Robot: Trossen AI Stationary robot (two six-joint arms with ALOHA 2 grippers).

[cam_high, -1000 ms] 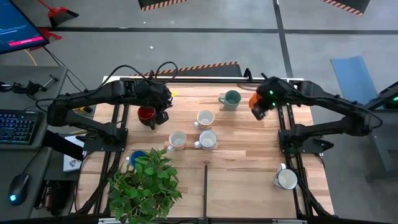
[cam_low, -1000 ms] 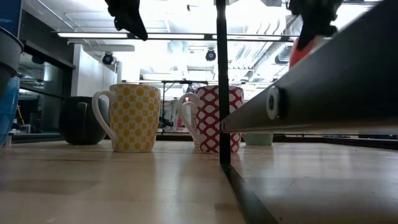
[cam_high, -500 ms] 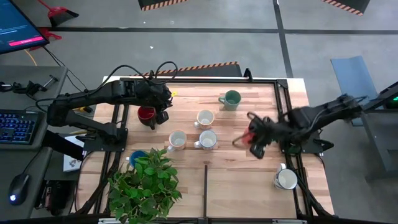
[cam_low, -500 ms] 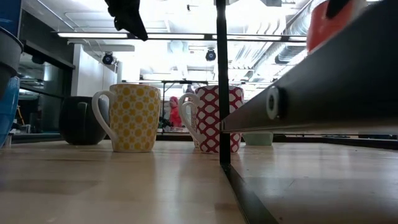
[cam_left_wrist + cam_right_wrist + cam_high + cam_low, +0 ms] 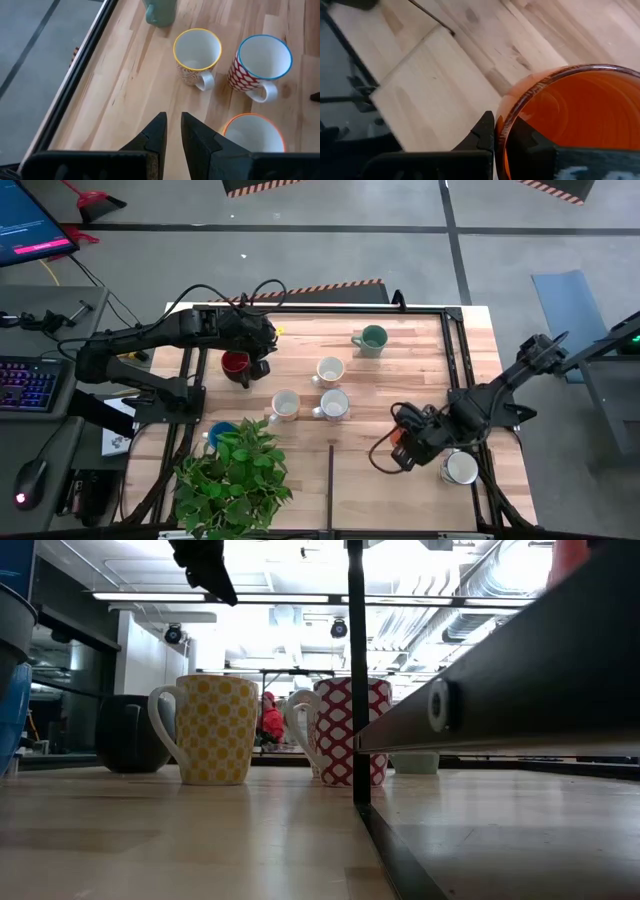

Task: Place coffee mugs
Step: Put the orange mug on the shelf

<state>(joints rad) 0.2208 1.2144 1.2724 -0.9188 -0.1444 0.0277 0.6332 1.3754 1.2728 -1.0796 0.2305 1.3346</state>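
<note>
The glossy orange ceramic mug [image 5: 575, 120] is pinched by its rim in the right gripper [image 5: 405, 448], one finger inside the wall and one outside, the jaws closed down tight on that thin edge; in the high view it hangs low over the near right part of the pale wooden table [image 5: 380, 395], just beside a white mug [image 5: 461, 469] that stands at the table's near right edge; its mouth faces up toward the wrist camera and its hollow shows nothing inside; bare boards lie under it, so the move ahead looks like a straight lowering, with the white mug the one neighbour to keep clear of.

Farther in, three patterned mugs stand upright and empty in a loose cluster at mid-table: a yellow-rimmed one [image 5: 197, 56], a blue-rimmed red-and-white one [image 5: 260, 64] and an orange-rimmed one [image 5: 254, 134]; a green mug [image 5: 373, 339] stands alone at the far side.

The left gripper [image 5: 258, 352] waits over the far left of the table, just beside a dark red mug [image 5: 235, 364], its jaws a narrow slit apart and holding nothing; the leafy green potted plant [image 5: 235, 475] fills the near left corner.
</note>
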